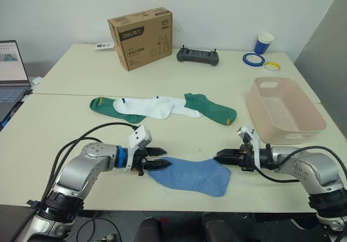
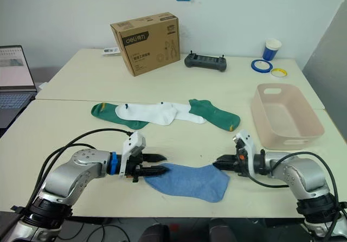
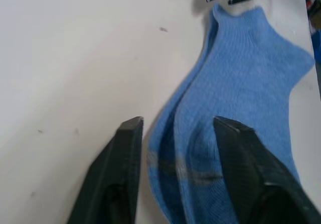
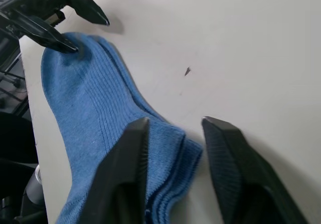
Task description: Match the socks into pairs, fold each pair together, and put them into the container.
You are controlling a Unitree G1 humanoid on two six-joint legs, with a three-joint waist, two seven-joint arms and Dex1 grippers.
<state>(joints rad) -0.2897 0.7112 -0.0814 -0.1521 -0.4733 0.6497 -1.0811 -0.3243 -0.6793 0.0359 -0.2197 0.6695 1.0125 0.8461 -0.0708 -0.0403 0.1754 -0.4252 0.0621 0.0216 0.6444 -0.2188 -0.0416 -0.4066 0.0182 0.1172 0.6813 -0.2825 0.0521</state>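
Two light blue socks [image 1: 190, 176] lie stacked near the table's front edge. My left gripper [image 1: 158, 159] is open at their left end, and in the left wrist view the sock [image 3: 235, 83] runs between its fingers [image 3: 128, 148]. My right gripper [image 1: 219, 157] is open at the stack's right end, its fingers [image 4: 133, 148] straddling the sock's corner [image 4: 90, 108]. Further back lie a dark green sock [image 1: 105, 107], two white socks [image 1: 143, 107], and a second green sock [image 1: 214, 109], overlapping in a row. The pale pink container [image 1: 284, 110] stands at the right with nothing in it.
At the back of the table are a brown cardboard box [image 1: 141, 37], a black controller [image 1: 198, 56], a blue cup [image 1: 264, 42] and tape rolls [image 1: 253, 59]. A laptop [image 1: 12, 68] sits at the far left. A seam joins two tabletops behind the sock row.
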